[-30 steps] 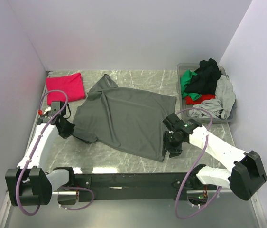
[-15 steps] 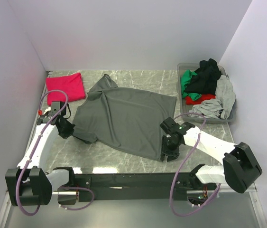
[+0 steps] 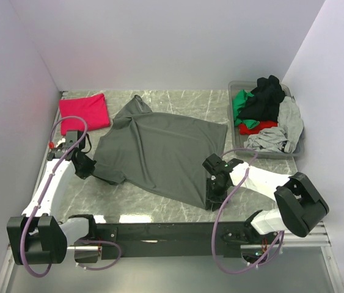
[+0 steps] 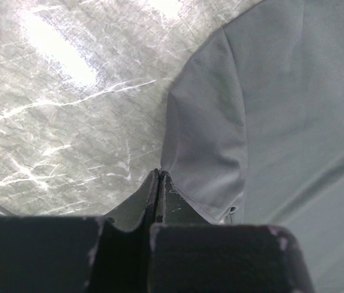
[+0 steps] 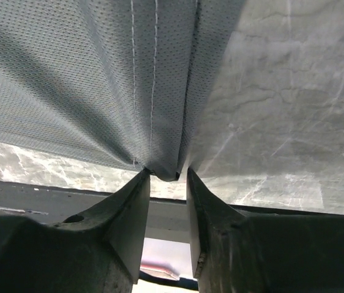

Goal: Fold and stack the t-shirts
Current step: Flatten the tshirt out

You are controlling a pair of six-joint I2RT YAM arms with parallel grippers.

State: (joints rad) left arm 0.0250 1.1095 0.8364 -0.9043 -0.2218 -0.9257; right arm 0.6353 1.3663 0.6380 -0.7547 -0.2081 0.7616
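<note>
From above, you are seeing the charcoal-grey t-shirt [image 3: 159,152] lying spread flat across the middle of the table [image 3: 178,101]. The left gripper [image 3: 89,166] is resting at its left sleeve, and the right gripper [image 3: 213,196] is sitting at its near right hem corner. The magenta-red t-shirt [image 3: 85,113] is lying folded at the far left corner, apart from the grey one. Other t-shirts [image 3: 266,110], black, green, red and light grey, are piled in the tub [image 3: 236,91] at the far right.

At the left wrist, you are looking at fingers pressed fully together, pinching the sleeve edge of the charcoal-grey t-shirt [image 4: 281,122] at their tips, just above the marbled surface.

At the right wrist, the fingers [image 5: 132,201] are standing slightly apart with the bunched hem corner [image 5: 162,171] filling the gap between them. Creases in the cloth are converging on that grip.
</note>
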